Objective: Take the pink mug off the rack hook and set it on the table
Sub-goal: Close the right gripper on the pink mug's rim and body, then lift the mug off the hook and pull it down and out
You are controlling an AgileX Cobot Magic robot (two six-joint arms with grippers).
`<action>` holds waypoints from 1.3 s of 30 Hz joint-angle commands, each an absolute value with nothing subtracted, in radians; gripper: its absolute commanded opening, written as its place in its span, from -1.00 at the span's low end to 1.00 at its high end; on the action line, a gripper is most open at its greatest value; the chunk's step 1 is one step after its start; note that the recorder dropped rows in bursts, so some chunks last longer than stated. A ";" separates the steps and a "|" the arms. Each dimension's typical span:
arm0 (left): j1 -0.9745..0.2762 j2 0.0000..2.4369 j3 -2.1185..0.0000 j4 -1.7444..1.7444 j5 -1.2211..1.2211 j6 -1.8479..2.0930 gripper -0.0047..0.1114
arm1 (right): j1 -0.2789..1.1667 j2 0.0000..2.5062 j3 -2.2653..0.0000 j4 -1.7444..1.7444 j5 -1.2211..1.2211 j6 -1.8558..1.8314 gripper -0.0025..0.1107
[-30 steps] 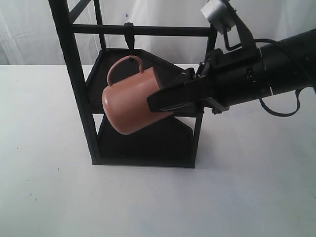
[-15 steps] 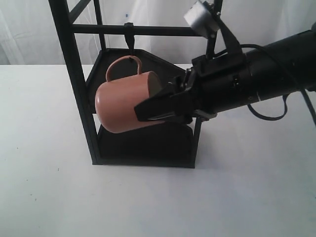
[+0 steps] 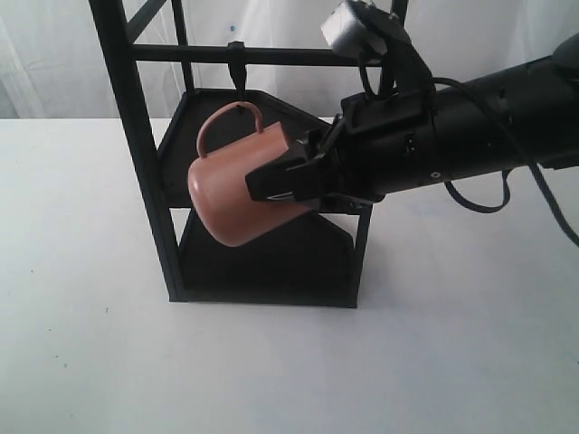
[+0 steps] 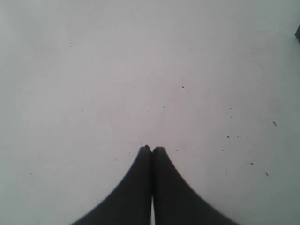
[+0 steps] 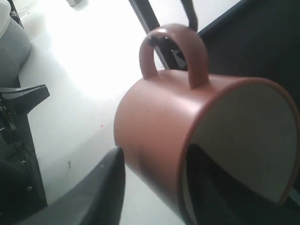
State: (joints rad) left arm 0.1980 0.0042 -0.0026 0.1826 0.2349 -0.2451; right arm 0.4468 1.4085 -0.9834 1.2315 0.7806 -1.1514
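Closing on the rim of the pink mug (image 3: pixel 226 194), your right claw (image 3: pixel 269 181) is still open around it; the mug hangs tilted in the rack (image 3: pixel 136 136), handle on the hook (image 3: pixel 237 77), clear of the counter (image 3: pixel 90 344). Your left claw (image 4: pixel 151 150) is pressed together above it.

This looks like a robotics lab — a staged test bench. The wide white counter (image 3: pixel 90 362) is plain and matte, backed at twelve o'clock by white drapes (image 3: pixel 54 54). A thick black robot arm (image 3: pixel 488 117) with loose cables reaches in from three o'clock, a small grey camera (image 3: pixel 348 23) mounted above its wrist. A lone black rack (image 3: pixel 145 181) stands at centre.
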 commanded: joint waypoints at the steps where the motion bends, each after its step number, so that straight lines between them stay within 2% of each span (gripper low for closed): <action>1: 0.197 0.000 0.000 0.187 0.233 -0.242 -0.92 | 0.450 1.408 -0.987 1.240 0.780 -1.164 -0.36; 13: 0.197 0.000 0.000 0.187 0.233 -0.242 -0.92 | 0.450 1.408 -0.987 1.238 0.783 -1.164 -0.62; 18: 0.197 0.000 0.000 0.187 0.233 -0.242 -0.92 | 0.450 1.408 -0.987 1.237 0.780 -1.166 -0.96; 39: 0.197 0.000 0.000 0.187 0.233 -0.242 -0.92 | 0.450 1.374 -0.987 1.241 0.803 -1.094 -0.96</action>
State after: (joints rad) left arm 0.1980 0.0042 -0.0026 0.1826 0.2349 -0.2451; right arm 0.4505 1.3991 -0.9834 1.2571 0.8071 -1.1000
